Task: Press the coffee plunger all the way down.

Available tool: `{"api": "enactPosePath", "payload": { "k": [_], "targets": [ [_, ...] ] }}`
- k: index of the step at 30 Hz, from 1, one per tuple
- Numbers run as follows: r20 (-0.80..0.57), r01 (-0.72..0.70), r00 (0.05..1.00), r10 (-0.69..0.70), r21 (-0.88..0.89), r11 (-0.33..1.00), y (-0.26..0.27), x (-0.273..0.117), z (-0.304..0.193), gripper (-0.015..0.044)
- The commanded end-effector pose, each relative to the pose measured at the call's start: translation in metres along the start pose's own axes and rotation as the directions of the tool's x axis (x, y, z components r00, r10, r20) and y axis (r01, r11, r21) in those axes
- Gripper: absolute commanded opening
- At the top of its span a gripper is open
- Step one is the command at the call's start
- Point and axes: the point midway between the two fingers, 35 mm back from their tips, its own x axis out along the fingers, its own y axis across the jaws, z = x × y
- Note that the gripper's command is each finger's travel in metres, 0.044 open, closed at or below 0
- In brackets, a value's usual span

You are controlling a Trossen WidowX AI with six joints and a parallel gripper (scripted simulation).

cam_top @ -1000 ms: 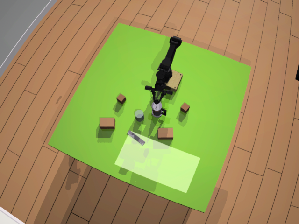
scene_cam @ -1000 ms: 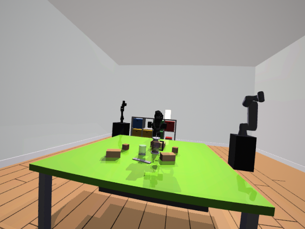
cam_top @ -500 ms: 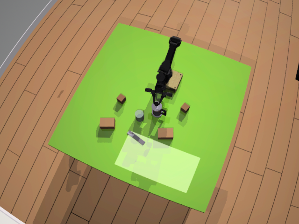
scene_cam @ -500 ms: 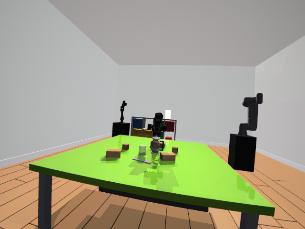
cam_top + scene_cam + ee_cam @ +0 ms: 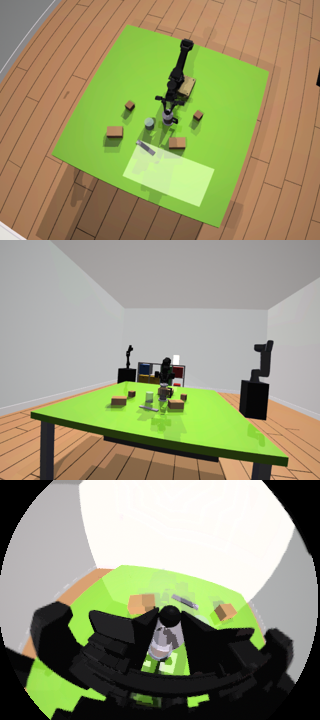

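While our gripper (image 5: 167, 112) is clamped on the plunger knob (image 5: 170, 615) of the coffee press (image 5: 168, 119) standing mid-table (image 5: 222, 144) beside a cup (image 5: 149, 123), we risk tipping it if we push off-vertical.
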Motion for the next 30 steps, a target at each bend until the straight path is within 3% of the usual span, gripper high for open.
{"api": "enactPosePath", "payload": {
  "k": [1,30],
  "targets": [
    [-0.029,0.001,1.000,0.000,0.011,1.000,0.0000,0.0041,-0.0074,0.0125],
    [-0.012,0.000,1.000,0.000,0.002,1.000,-0.0001,0.0050,-0.0019,0.0125]
  ]
}}
